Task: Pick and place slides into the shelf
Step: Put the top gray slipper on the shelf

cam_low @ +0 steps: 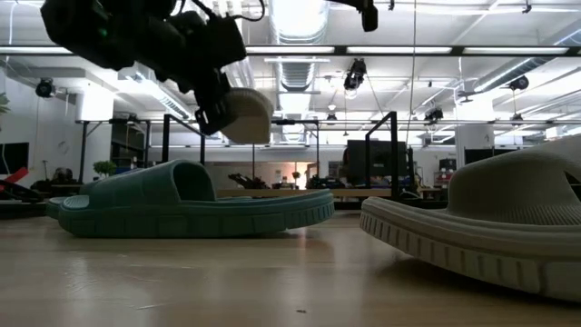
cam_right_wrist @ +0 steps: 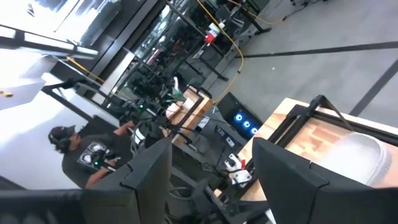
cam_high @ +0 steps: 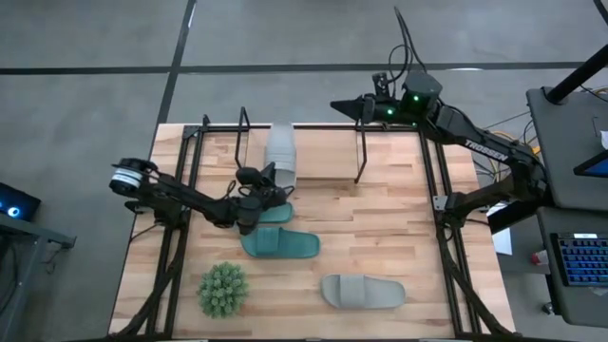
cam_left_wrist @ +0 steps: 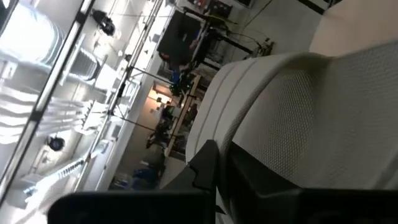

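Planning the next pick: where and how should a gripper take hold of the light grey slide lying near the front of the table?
Grip the grey slide by its wide strap, coming straight down from above. It lies flat, sole down, clear of the teal slide and the plant, and the raised strap arches over a gap one finger can likely slip under.

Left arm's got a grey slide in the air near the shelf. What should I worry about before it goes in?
1. The left end effector holds the light grey rubber slide at one end only; it may tilt or slip.
2. The teal-green rubber slide and a second teal one lie just under the arm, so lowering could knock them.
3. The black wire-frame shelf has upright loops close by; the slide could catch one.
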